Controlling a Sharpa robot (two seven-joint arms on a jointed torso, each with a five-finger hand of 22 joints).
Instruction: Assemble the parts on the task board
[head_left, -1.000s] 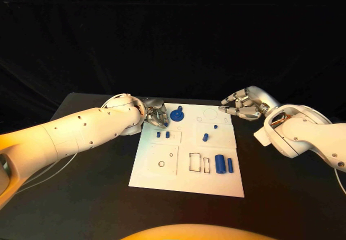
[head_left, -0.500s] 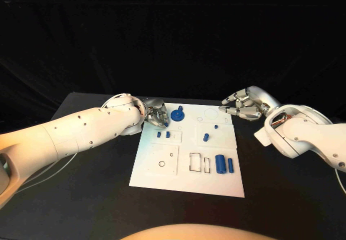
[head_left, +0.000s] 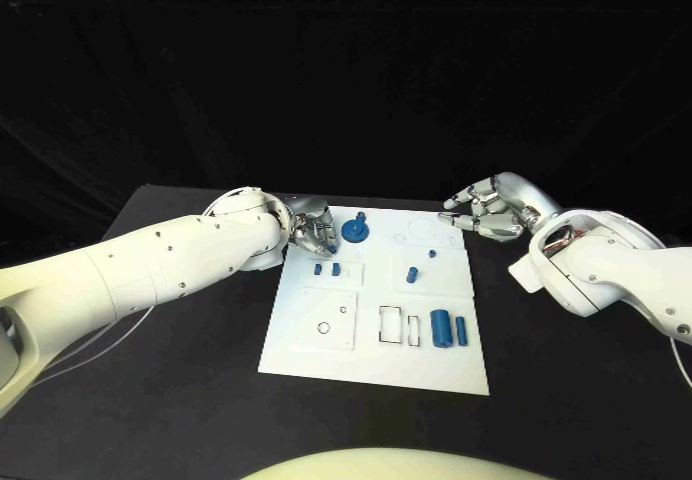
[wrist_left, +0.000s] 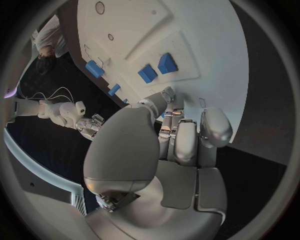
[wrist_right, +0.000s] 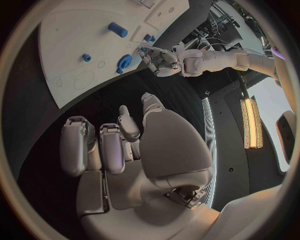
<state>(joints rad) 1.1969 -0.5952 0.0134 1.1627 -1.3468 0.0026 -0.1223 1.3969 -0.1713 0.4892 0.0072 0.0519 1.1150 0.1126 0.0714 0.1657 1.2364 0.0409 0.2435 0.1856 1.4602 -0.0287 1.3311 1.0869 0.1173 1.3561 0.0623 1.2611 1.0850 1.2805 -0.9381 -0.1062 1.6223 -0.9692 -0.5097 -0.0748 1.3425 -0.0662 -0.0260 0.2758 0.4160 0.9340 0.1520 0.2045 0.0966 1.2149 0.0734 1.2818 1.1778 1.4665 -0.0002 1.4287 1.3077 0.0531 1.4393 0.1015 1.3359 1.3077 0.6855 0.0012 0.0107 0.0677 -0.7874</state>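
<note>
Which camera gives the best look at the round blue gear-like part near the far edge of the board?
The head view: the round blue part sits unobstructed, just beside the left hand. The right wrist view shows it small and distorted. In the left wrist view I cannot tell it apart.

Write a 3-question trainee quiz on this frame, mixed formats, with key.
1. True or false: the right hand holds a blue part.
2. Which hand is nearest the round blue part at the board's far edge? A) left hand B) right hand C) both equally near
3. Fill in: the two big blue cylinders lie on the board's near ____ side, seen from the head view.

Key
1. False: its fingers are curled in over the black table with nothing in them.
2. A
3. right
</note>
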